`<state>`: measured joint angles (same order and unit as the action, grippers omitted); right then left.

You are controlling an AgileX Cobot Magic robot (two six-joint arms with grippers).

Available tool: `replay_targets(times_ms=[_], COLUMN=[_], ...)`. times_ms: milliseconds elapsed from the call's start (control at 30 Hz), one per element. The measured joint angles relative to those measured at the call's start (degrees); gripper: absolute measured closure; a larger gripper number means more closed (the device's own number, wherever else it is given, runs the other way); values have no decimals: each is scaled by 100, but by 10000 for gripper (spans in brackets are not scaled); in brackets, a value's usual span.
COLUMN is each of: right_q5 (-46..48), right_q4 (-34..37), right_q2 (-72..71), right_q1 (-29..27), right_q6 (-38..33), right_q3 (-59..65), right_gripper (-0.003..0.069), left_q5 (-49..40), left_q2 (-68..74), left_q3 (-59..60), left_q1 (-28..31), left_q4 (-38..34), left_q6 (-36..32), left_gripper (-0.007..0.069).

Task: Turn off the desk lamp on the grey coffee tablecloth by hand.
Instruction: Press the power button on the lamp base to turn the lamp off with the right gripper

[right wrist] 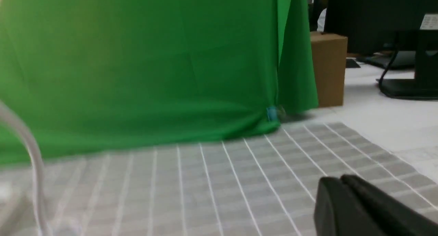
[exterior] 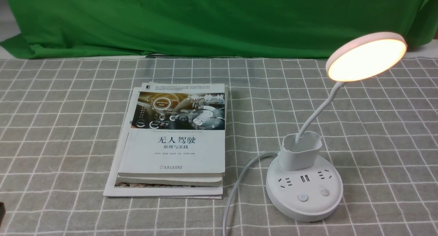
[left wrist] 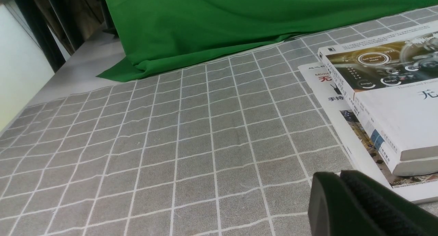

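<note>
The white desk lamp (exterior: 304,181) stands at the front right of the grey coffee tablecloth (exterior: 61,133). Its round disc head (exterior: 366,56) is lit, glowing warm. The base carries sockets and two buttons (exterior: 302,197), and a grey cord (exterior: 236,188) runs off toward the front edge. My left gripper (left wrist: 340,176) is shut and empty, well above the cloth beside the books. My right gripper (right wrist: 340,179) is shut and empty over the cloth, far from the lamp base; a blurred white neck (right wrist: 30,150) shows at the edge of that view. Neither gripper shows in the front view.
A stack of books (exterior: 174,140) lies left of the lamp, also in the left wrist view (left wrist: 386,99). A green backdrop cloth (exterior: 205,20) hangs behind. In the right wrist view a brown box (right wrist: 328,68) and a black monitor stand (right wrist: 407,85) sit beyond the cloth's edge.
</note>
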<state>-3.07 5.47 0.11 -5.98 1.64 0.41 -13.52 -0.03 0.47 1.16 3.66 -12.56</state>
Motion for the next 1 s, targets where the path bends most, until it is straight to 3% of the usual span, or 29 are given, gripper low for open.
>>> replay_targets(times_ms=[133,333,533,667,867,1000], right_q5=[-591,-509,853,1768,1542,1751], right_q4=[62,140,150,140,157,598], right_q2=[0,644,2164,3293,4636,5508], right_q1=[0,0,0,0,51,132], right_q6=[336,667,746,433,311,112], right_q3=[0,-695,-2383,-3161,-3264,-3368], right_gripper=[610,610,610,610,610,610], left_q5=[0,0,0,0,0,0], left_q2=[0,0,0,0,0,0], left_q3=[0,0,0,0,0,0], left_q1=[0,0,0,0,0,0], left_q4=[0,0,0,0,0,0], left_q6=[0,0,0,0,0,0], left_gripper=[606,606,606,606,606,606])
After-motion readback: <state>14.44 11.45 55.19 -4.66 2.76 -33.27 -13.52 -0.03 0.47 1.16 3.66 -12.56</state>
